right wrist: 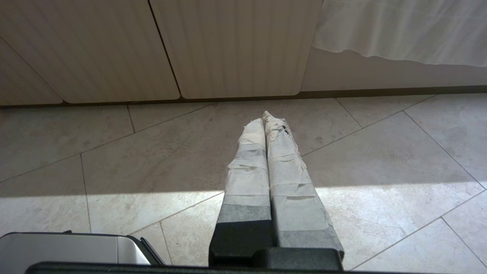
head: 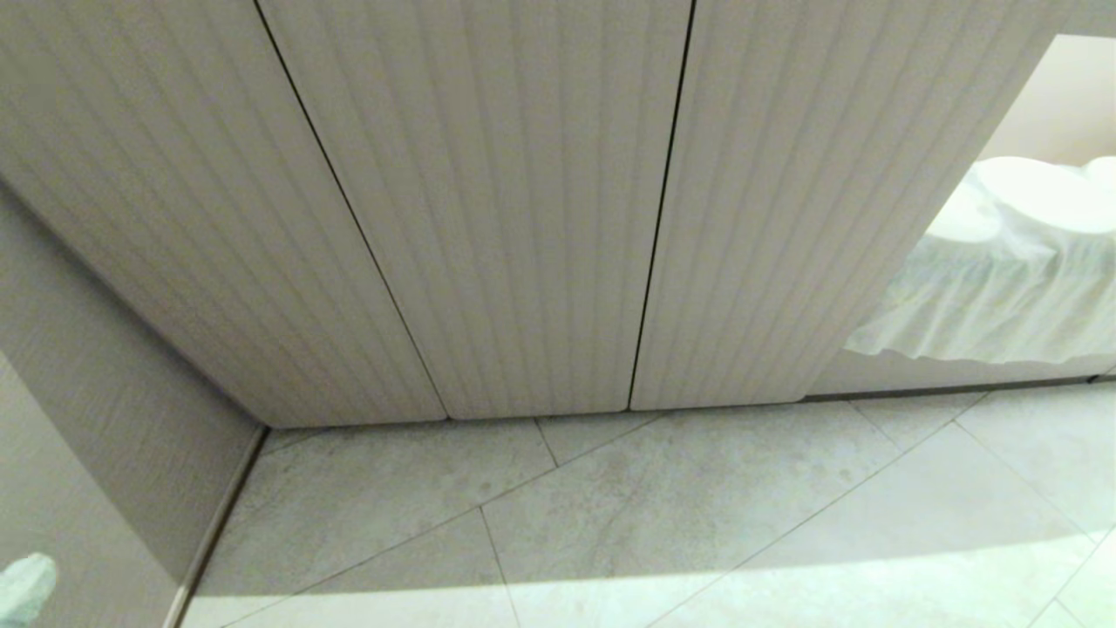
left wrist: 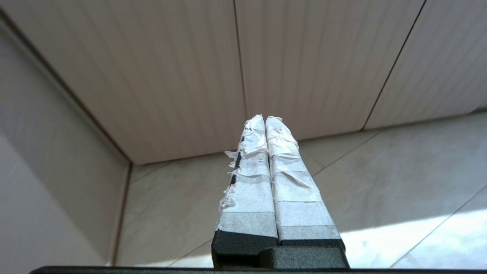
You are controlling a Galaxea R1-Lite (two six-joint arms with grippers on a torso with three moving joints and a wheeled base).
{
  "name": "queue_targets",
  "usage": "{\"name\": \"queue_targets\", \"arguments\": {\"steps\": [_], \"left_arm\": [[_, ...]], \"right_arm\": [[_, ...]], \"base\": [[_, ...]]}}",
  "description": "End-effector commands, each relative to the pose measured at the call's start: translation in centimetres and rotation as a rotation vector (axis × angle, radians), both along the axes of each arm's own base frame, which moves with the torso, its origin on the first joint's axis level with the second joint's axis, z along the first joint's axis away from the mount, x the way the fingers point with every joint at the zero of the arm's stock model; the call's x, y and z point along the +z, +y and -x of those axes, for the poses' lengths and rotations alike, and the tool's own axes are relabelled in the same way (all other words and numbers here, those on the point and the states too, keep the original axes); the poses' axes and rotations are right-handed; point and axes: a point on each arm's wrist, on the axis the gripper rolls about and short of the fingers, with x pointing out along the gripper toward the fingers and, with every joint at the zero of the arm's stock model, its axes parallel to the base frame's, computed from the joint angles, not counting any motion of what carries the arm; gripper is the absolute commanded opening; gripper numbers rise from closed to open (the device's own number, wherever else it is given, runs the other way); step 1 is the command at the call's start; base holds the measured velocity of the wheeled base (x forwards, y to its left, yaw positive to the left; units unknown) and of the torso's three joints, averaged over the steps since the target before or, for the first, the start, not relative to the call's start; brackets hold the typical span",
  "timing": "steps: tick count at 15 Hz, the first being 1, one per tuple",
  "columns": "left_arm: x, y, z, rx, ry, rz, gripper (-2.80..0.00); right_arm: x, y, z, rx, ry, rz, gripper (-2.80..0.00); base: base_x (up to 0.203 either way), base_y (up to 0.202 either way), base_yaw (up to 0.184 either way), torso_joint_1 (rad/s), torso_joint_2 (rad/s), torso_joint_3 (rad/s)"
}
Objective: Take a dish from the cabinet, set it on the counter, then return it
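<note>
The cabinet point(head: 523, 201) fills the head view with its ribbed beige doors all closed; it also shows as the cabinet point(left wrist: 182, 76) and the cabinet point(right wrist: 236, 45) in the wrist views. The dish and the counter are out of view. My left gripper point(left wrist: 265, 118) is shut and empty, its taped fingers pressed together, pointing at the foot of the doors above the floor. My right gripper point(right wrist: 265, 116) is shut and empty too, hanging low over the floor tiles short of the cabinet. Of my arms, only the left gripper's tip shows in the head view.
Grey floor tiles point(head: 697, 506) run in front of the cabinet, with a sunlit strip nearest me. A side wall point(head: 105, 410) closes the left. A white draped cloth point(head: 1003, 288) lies to the cabinet's right. A silver part of the base point(right wrist: 68, 249) sits beside the right gripper.
</note>
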Motion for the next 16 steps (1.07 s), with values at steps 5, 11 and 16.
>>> {"name": "queue_targets", "arguments": {"steps": [5, 11, 16], "left_arm": [[-4.5, 0.0, 2.7, 0.049, -0.007, -0.007, -2.8], [-5.3, 0.1, 2.8, 0.075, 0.054, -0.001, -2.8], [-5.5, 0.1, 2.8, 0.073, 0.073, 0.01, -2.8]], "right_arm": [[0.0, 0.0, 0.0, 0.0, 0.0, 0.0, -2.8], [0.0, 0.0, 0.0, 0.0, 0.0, 0.0, -2.8], [0.0, 0.0, 0.0, 0.0, 0.0, 0.0, -2.8]], "base": [[0.0, 0.0, 0.0, 0.0, 0.0, 0.0], [0.0, 0.0, 0.0, 0.0, 0.0, 0.0], [0.0, 0.0, 0.0, 0.0, 0.0, 0.0]]}}
